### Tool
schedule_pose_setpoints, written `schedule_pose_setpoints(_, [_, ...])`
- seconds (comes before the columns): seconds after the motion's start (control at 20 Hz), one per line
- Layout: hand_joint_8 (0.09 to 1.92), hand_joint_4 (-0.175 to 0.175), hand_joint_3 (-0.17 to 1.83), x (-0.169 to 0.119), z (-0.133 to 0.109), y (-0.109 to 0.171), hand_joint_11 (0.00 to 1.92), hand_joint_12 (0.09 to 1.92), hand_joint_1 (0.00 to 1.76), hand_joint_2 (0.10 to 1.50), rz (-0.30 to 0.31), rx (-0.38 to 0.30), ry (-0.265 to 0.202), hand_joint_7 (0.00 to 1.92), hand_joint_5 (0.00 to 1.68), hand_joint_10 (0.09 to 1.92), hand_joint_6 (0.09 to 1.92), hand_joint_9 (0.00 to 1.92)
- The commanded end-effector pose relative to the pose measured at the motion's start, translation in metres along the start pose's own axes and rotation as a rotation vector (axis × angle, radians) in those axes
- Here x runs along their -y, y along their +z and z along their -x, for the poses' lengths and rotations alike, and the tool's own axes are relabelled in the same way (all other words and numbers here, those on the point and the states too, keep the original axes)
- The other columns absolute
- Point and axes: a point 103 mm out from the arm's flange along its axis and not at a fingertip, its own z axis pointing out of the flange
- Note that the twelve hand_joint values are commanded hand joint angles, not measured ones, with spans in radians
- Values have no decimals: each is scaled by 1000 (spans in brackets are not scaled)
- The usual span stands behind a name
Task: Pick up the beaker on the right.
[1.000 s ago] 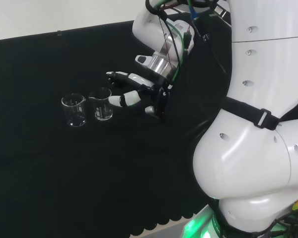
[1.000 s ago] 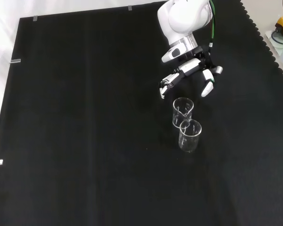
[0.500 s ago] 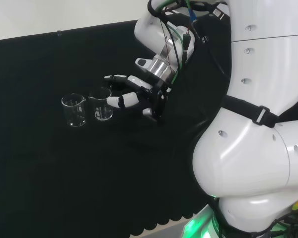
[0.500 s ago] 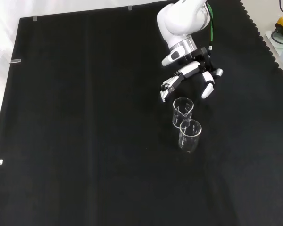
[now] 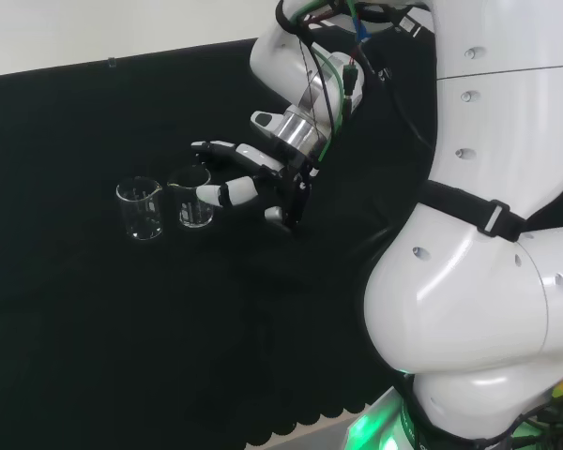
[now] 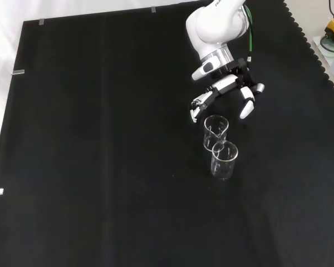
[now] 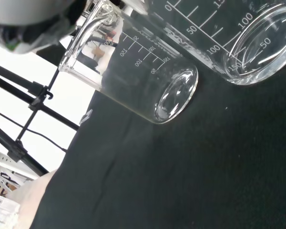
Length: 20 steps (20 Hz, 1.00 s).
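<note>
Head view: two clear glass beakers are seen upright side by side on the black-clothed counter (image 5: 94,309), left of centre in the frame. The right beaker (image 5: 193,199) is the task's thing; the left beaker (image 5: 141,208) is placed just beside it, with a narrow gap between the two. The hand (image 5: 263,178) is held just right of the right beaker, with its fingers (image 5: 227,192) spread apart and extended toward the glass. One fingertip is seen over the rim area of the right beaker, and another beside its wall; whether glass is touched cannot be told. Nothing is enclosed by the fingers. The white arm links (image 5: 488,234) are shown along the right of the frame.

Front view: the same two beakers are shown one behind the other, right of centre. The upper beaker (image 6: 215,132) corresponds to the right beaker, and the lower beaker (image 6: 224,159) overlaps its lower edge in this view. The hand (image 6: 228,92) is located just above the upper beaker, with its fingers splayed downward on either side of the beaker's rim and nothing grasped.

Wrist view: both beakers are shown close, tilted in the picture, with printed graduation scales visible on their walls. One beaker (image 7: 138,76) occupies the centre, and the other (image 7: 229,38) is at the upper right corner. A blurred white part of the hand (image 7: 24,14) appears at the upper left.
</note>
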Motion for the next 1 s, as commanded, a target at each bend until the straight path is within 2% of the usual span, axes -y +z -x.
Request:
schedule_pose_setpoints(0.05, [589,-52,945,-3,-5,6,0,1197,850,303,-16,53,-1,183,222,625,87,277])
schedule_pose_setpoints(0.3, [605,-56,937,-3,-6,10,0,1285,943,288,-5,54,1,178,206,630,87,302])
schedule_pose_setpoints(0.4, [610,-57,946,-2,-5,11,0,1299,970,288,16,45,3,179,204,631,87,310])
schedule_pose_setpoints(0.7, [617,-60,966,-3,-5,13,0,1307,985,290,47,6,6,186,221,632,87,321])
schedule_pose_setpoints(1.0, [627,-59,995,-4,-4,19,0,1266,983,279,50,-20,9,193,234,622,87,308])
